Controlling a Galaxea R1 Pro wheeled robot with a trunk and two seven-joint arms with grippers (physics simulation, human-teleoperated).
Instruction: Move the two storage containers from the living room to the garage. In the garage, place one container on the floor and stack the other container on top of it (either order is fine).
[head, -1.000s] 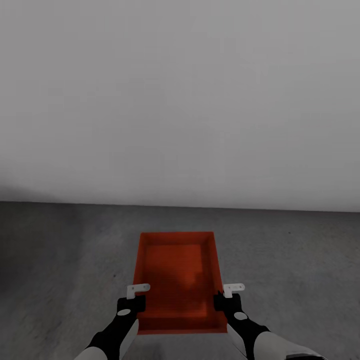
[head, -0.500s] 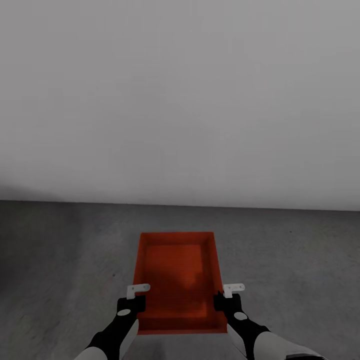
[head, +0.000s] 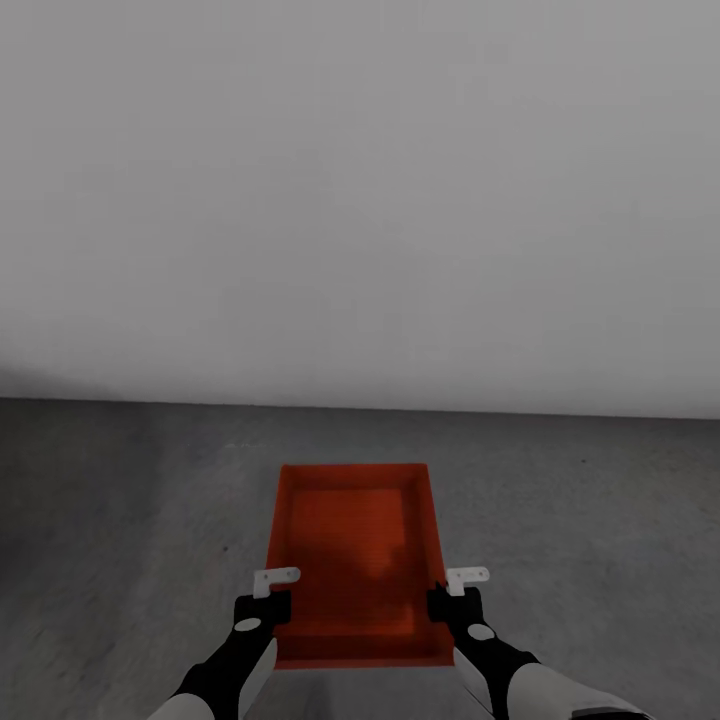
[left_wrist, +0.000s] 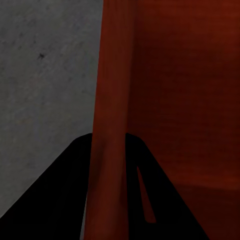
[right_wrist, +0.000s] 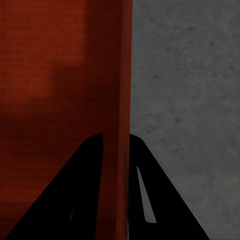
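While both arms reach forward at the bottom of the head view, each gripper pinches one long wall of a red-orange storage container (head: 355, 560), w/ the box held level between them. The left gripper (head: 268, 598) clamps the left wall near the robot's end; in the left wrist view its two dark fingers (left_wrist: 65, 195) sit either side of the thin red wall, one outside, one inside. The right gripper (head: 450, 598) does the same on the right wall; the right wrist view shows its fingers (right_wrist: 85, 190) straddling that wall the same way. Both sets of jaws are closed down to wall thickness, not spread.

Beyond the hands, the container is lidless and looks empty, its long axis pointing away from the robot. Under and around it lies the rough mottled grey concrete floor (head: 600, 520), so this is the garage. Whether the box touches the floor or hangs just above it, I can't tell. Farthest off stands a plain white wall (head: 360, 200).

Step in hand, judged: carrying or setting down one container in the garage. Next move probably calls for lowering it flat to the concrete, opening both grippers together, then backing the arms clear w/o dragging the walls.
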